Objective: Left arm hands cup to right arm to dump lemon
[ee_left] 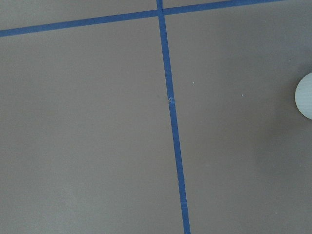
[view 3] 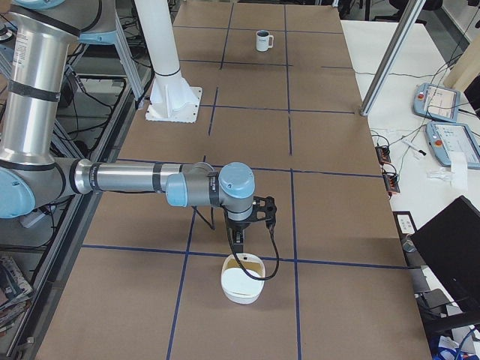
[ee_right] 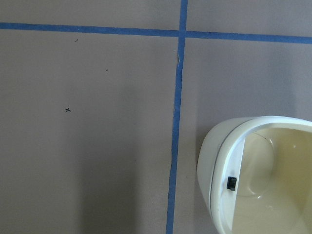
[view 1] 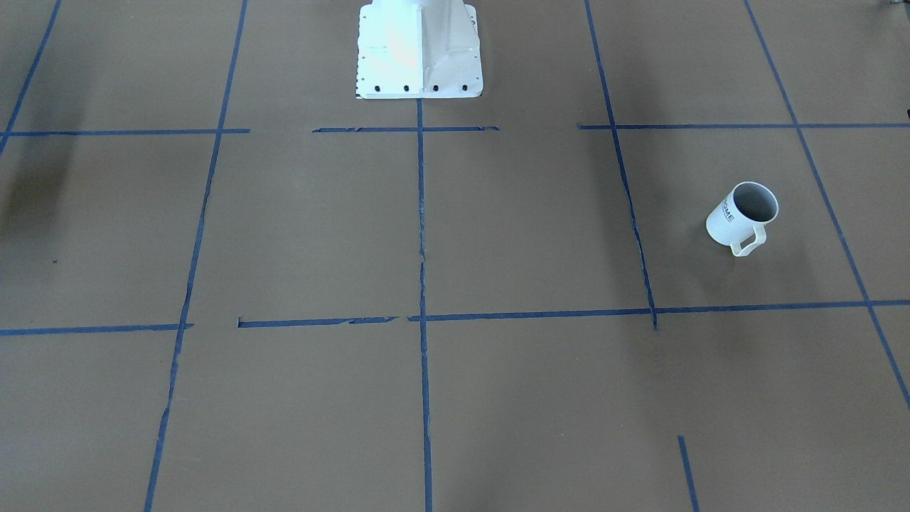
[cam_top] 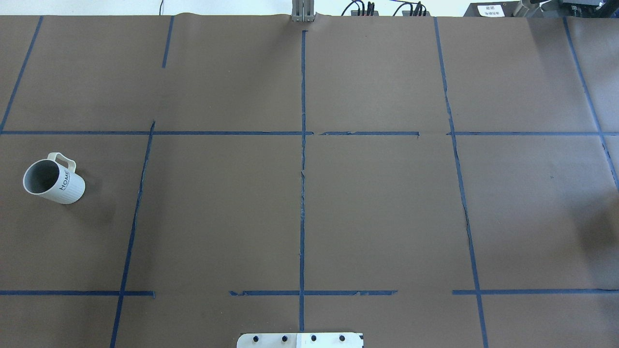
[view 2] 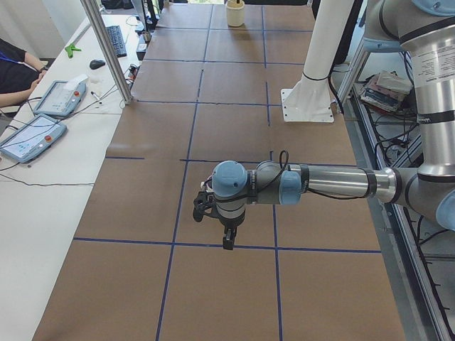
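Observation:
The cup [cam_top: 53,181], a white mug with a grey inside and "HOME" lettering, stands upright on the robot's left side of the table, handle away from the robot. It also shows in the front view [view 1: 741,217] and far off in the exterior right view [view 3: 263,40]. No lemon is visible; the mug's inside looks plain grey. My left gripper [view 2: 226,241] hangs above the table, fingers pointing down; I cannot tell whether it is open. My right gripper [view 3: 237,244] hangs just above a cream bowl's far rim; I cannot tell its state either.
The cream bowl [view 3: 242,279] sits on the table at the robot's right end and fills the lower right of the right wrist view [ee_right: 214,161]. A white rounded edge [ee_left: 306,96] shows at the left wrist view's right border. The white robot base [view 1: 419,50] stands mid-table.

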